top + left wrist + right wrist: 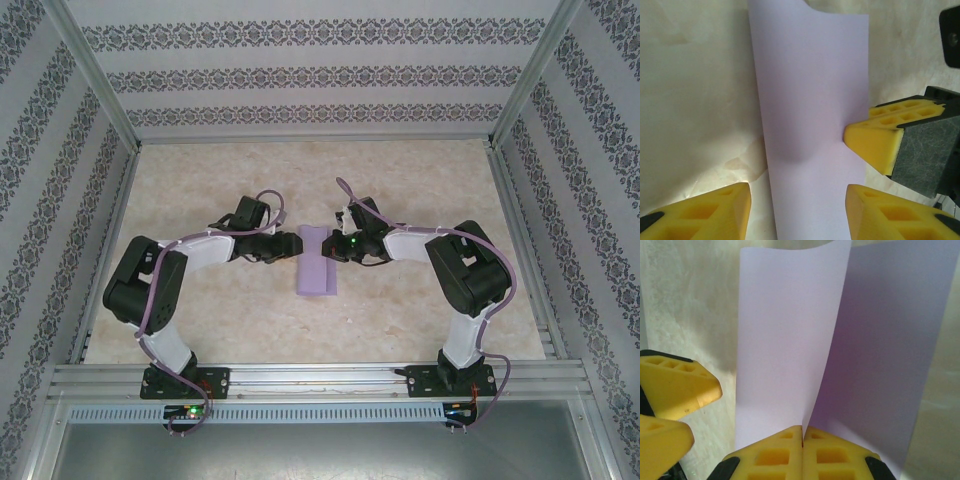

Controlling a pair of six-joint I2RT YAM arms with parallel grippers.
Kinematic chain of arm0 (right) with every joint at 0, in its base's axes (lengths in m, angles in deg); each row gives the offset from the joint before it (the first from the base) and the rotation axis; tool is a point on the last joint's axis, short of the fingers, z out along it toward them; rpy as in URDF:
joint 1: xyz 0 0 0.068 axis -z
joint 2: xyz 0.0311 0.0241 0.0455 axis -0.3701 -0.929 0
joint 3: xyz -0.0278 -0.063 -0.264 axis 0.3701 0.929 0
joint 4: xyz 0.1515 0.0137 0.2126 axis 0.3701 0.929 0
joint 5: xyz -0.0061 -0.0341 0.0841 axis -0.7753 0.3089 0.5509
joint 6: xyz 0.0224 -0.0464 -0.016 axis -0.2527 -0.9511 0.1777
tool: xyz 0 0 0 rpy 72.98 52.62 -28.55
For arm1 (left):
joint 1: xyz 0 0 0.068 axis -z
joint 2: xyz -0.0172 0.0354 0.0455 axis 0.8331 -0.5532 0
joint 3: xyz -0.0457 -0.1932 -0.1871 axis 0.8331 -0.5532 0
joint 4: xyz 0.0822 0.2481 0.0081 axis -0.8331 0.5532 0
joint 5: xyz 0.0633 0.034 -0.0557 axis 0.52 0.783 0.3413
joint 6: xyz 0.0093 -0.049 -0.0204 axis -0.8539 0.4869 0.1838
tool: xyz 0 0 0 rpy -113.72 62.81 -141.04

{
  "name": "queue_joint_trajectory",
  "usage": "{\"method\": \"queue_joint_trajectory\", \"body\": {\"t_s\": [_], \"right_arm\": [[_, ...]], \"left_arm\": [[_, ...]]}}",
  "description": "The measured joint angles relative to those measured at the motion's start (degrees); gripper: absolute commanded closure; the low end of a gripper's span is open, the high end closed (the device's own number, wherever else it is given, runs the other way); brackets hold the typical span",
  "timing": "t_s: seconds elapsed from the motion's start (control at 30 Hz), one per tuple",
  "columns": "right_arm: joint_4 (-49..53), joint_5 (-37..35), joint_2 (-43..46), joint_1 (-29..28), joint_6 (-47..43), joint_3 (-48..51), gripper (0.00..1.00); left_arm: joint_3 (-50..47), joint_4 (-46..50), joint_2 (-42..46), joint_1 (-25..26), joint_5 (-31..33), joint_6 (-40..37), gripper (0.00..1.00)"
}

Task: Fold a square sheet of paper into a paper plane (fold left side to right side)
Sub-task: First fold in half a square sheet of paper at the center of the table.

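Mid-table, one sheet of paper, edge pinched by closed right gripper; left gripper half-open, empty; table roomy around.

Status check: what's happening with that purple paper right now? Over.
Right gripper shut on raised flap of lilac paper sheet. Left gripper open, beside the sheet. Grippers crowd each other at its edge.

The desk is a pale, beige marbled surface. At its middle lies the square sheet of paper, lilac, doubled over into a narrow upright strip, its top layer curling up slightly.
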Motion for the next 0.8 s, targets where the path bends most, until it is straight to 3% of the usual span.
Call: {"method": "queue_joint_trajectory", "body": {"t_s": [0.57,0.8], "right_arm": [[2.4,-1.6,0.2,0.1,-1.4,0.0,1.00],[2.3,-1.6,0.2,0.1,-1.5,0.0,0.99]], "left_arm": [[4.3,2.7,-5.6,3.1,3.3,-0.3,0.48],[5.9,5.3,-6.6,3.8,5.7,-1.4,0.56]]}}
